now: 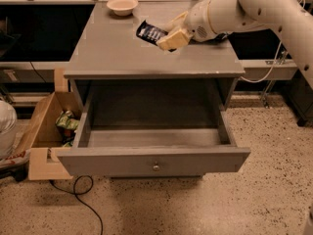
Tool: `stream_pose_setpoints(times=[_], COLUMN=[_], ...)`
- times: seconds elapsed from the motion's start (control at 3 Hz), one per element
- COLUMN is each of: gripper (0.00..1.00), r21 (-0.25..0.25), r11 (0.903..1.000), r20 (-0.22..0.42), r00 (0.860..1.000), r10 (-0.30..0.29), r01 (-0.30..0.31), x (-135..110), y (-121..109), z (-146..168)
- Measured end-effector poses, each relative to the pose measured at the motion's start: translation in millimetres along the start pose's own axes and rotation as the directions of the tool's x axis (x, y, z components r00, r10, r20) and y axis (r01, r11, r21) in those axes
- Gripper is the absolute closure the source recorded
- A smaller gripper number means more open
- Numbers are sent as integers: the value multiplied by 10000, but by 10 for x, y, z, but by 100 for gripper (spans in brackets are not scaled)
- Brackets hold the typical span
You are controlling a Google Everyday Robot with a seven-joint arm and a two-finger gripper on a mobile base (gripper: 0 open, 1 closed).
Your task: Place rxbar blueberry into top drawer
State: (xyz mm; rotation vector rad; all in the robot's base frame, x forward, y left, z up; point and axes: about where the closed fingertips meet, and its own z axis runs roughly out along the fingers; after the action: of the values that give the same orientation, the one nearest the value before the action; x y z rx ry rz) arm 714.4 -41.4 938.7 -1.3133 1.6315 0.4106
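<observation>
The rxbar blueberry (149,33), a small flat bar in a dark navy wrapper with pale lettering, is held in my gripper (168,37) above the grey cabinet top (112,53), near its middle back. The pale fingers (175,39) are shut on the bar's right end. The top drawer (154,161) is pulled wide open below, its front panel with one small round knob (156,168) facing the camera. Its inside looks bare. My white arm reaches in from the upper right.
A small pale bowl (122,5) sits at the back left of the cabinet top. A tan cardboard box (44,126) with green packets stands on the floor to the left. A black cable (80,199) lies on the speckled floor.
</observation>
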Motion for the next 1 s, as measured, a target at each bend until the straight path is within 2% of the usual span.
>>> stream_pose_setpoints(times=[0.33, 0.67, 1.0], gripper=[100, 100, 100], r21=[-105, -157, -292], r11=[9999, 9992, 9945], r20=[20, -203, -856], r00=[10000, 9992, 9915], r10=[43, 352, 977], r01=[-43, -355, -1005], x=[32, 177, 444], y=[36, 218, 577], z=[20, -73, -226])
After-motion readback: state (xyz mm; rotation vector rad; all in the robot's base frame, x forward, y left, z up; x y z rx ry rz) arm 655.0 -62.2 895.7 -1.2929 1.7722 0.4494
